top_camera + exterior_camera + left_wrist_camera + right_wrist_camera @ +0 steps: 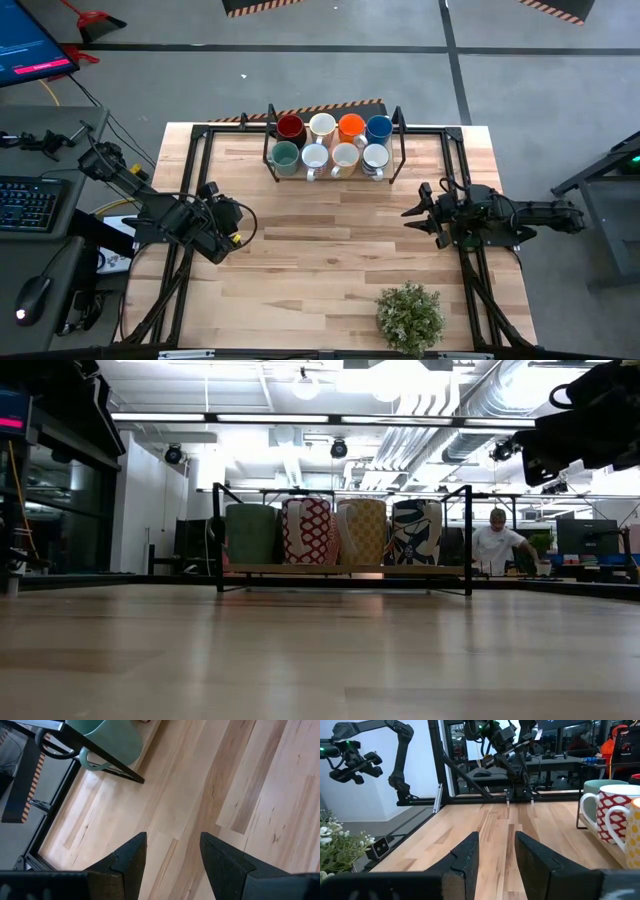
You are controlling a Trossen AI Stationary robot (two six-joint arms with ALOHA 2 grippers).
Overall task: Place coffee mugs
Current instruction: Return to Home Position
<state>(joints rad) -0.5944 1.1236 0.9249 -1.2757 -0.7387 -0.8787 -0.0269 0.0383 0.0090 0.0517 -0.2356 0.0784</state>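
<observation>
Wood tabletop (330, 250) is bare in the middle, so this looks pretty much wrapped up to me. All eight mugs sit on the black metal shelf (340, 570) at the far edge of the table, in two neat rows of four. The back row has the dark red mug (290, 126), a white one, the orange mug (351, 127) and the blue mug (378, 127). The front row has the teal green mug (284, 156) plus the other white mugs (345, 156), which from table level show red, yellow and blue patterns on the outside. They're all upright and I don't see a single mug off the shelf. The left gripper (172, 840) hangs over the table's left side, near the shelf's teal corner, with its fingers spread and nothing between them. The right gripper (496, 837) is over the right side, well apart from the mugs, also spread and empty. The potted plant (410, 315) sits alone at the near edge. My guess is the only thing left is for both arms to park.
</observation>
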